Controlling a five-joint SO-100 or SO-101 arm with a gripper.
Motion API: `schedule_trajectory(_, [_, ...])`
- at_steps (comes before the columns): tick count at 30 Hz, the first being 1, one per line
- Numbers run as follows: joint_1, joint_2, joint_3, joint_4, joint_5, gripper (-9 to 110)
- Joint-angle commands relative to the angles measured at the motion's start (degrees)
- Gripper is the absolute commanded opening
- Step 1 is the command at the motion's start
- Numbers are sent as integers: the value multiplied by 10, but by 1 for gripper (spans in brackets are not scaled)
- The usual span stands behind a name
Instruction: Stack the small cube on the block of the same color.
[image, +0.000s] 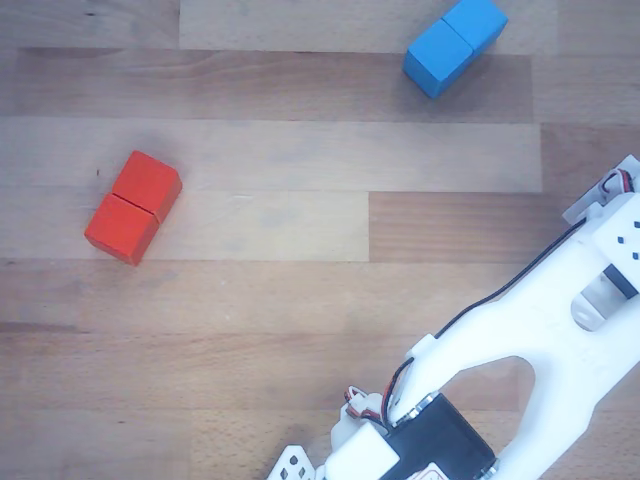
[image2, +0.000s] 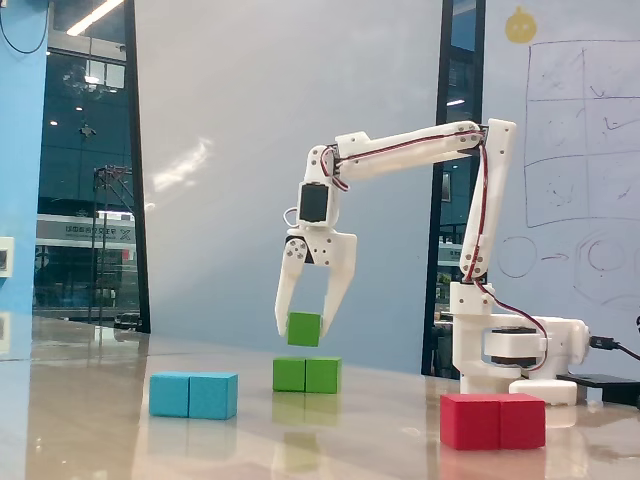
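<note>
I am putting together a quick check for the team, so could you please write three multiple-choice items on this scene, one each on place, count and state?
1. Where is the small green cube in the fixed view?
A. in the air above the green oblong block
B. on the table beside the red oblong block
C. on top of the blue oblong block

2. How many oblong blocks lie on the table?
A. two
B. three
C. four

3. What is the gripper doing?
A. hanging open and empty
B. lying on the table
C. gripping the small green cube

Key: 1 A, a gap shows beneath the cube; 2 B, one green, one blue, one red; 3 C, the fingers pinch the cube's sides.
</note>
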Motion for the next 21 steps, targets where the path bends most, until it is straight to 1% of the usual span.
schedule_trajectory(1, [-2, 7, -1, -10, -5, 7])
schedule_trajectory(21, [-2, -22, -1, -11, -4, 7])
